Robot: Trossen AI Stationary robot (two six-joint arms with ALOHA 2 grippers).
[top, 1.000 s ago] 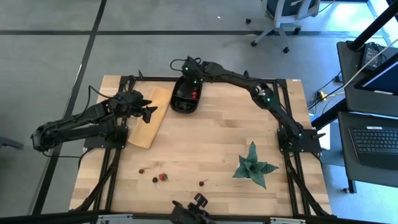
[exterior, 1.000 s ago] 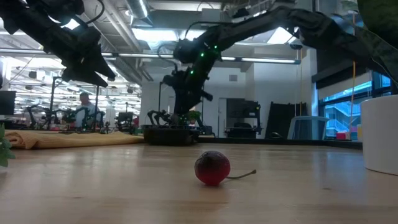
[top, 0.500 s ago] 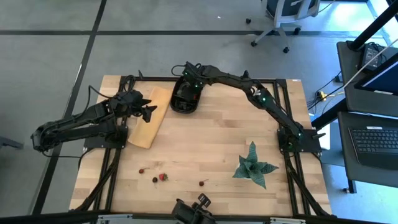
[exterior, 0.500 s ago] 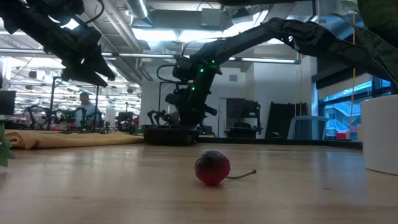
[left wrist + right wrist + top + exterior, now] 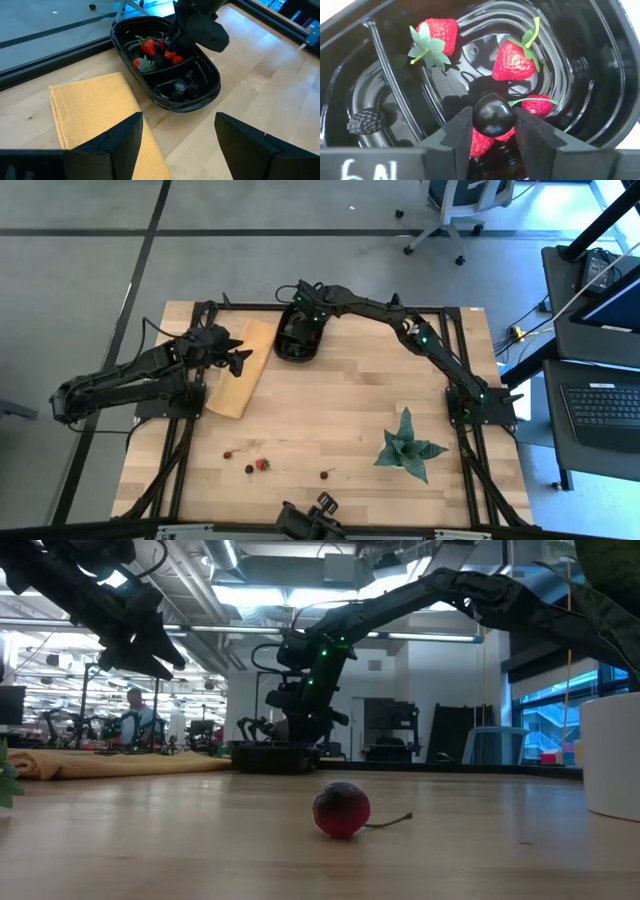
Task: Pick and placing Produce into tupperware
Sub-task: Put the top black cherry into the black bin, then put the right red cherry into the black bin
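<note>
Over the table's far edge, right end effector [image 5: 492, 131] clamping a dark cherry [image 5: 493, 114], tupperware [image 5: 200, 97] floor partly hidden.

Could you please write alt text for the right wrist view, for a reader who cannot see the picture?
The right gripper holds a dark cherry between its two fingers, just above the inside of the black tupperware. In the tub lie several red strawberries, two with green leaves. A dark blackberry-like fruit sits beyond a divider ridge.
</note>
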